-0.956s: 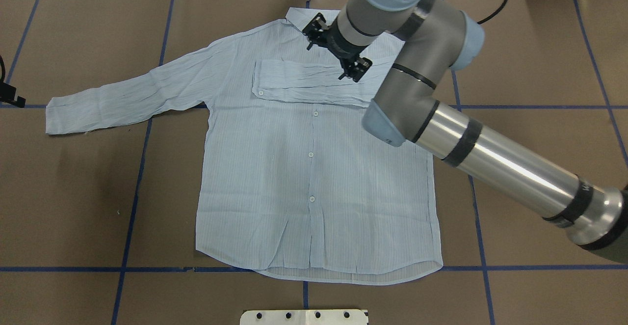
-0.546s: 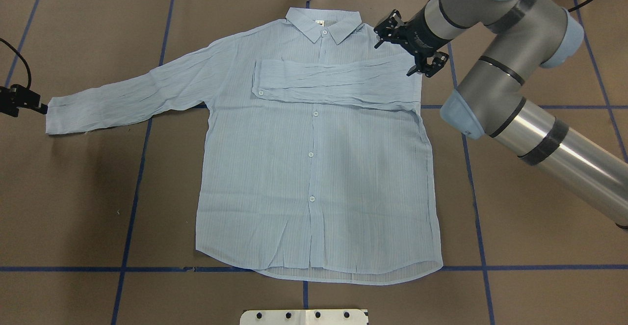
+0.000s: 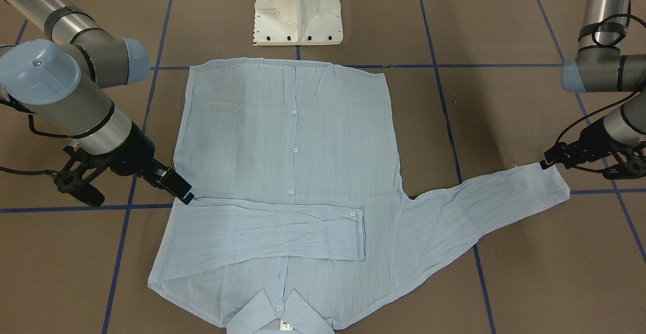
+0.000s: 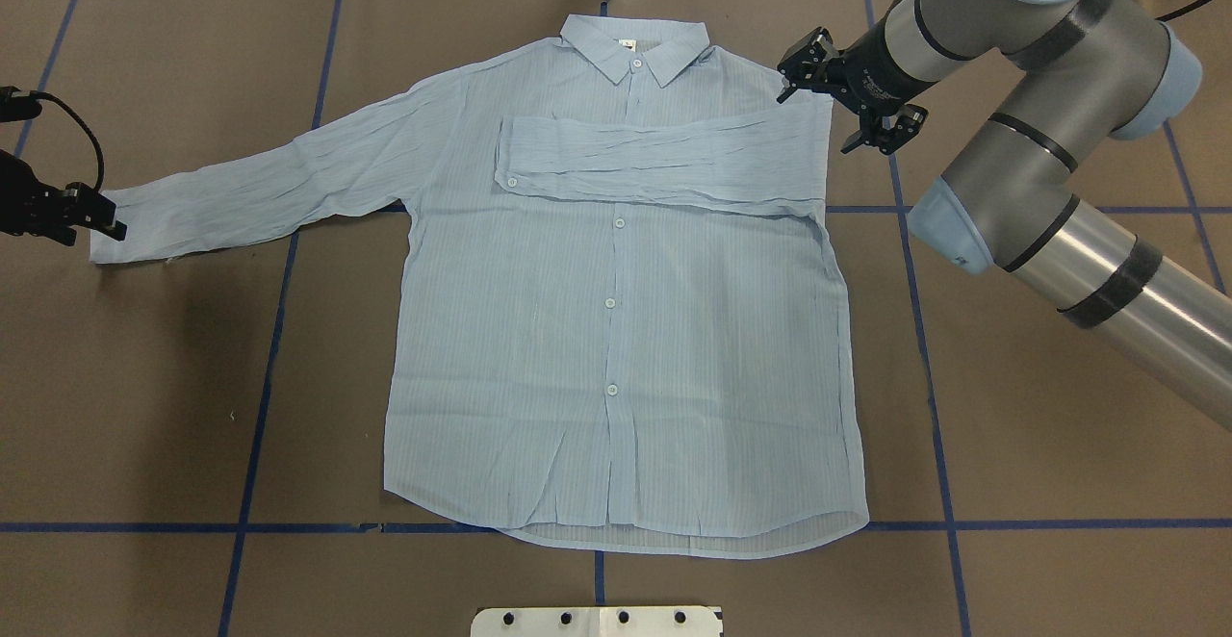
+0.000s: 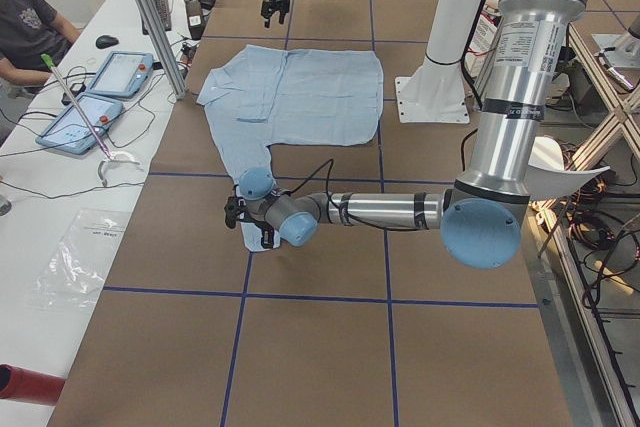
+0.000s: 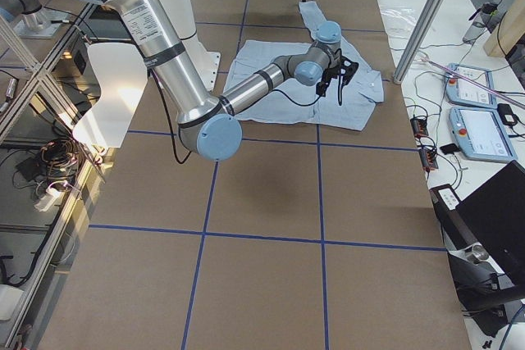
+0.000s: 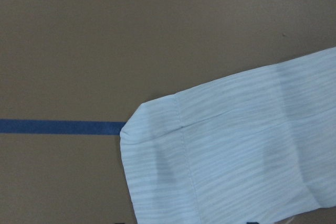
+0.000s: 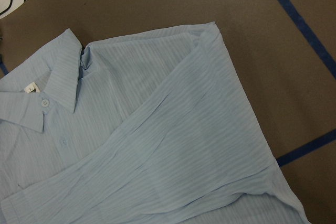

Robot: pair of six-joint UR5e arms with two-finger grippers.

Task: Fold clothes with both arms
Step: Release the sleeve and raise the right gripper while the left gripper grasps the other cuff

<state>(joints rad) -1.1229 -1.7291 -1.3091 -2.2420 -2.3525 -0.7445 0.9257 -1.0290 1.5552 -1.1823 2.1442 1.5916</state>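
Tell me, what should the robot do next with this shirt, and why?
Probably the left gripper should take hold of the cuff of the outstretched sleeve, ready to carry it over the shirt. That sleeve lies straight out, the other sleeve is already folded across the chest, and the gripper sits right at the cuff.

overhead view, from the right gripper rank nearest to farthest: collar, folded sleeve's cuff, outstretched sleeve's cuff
From the right gripper:
1. collar, top centre
2. folded sleeve's cuff, across the chest
3. outstretched sleeve's cuff, far left
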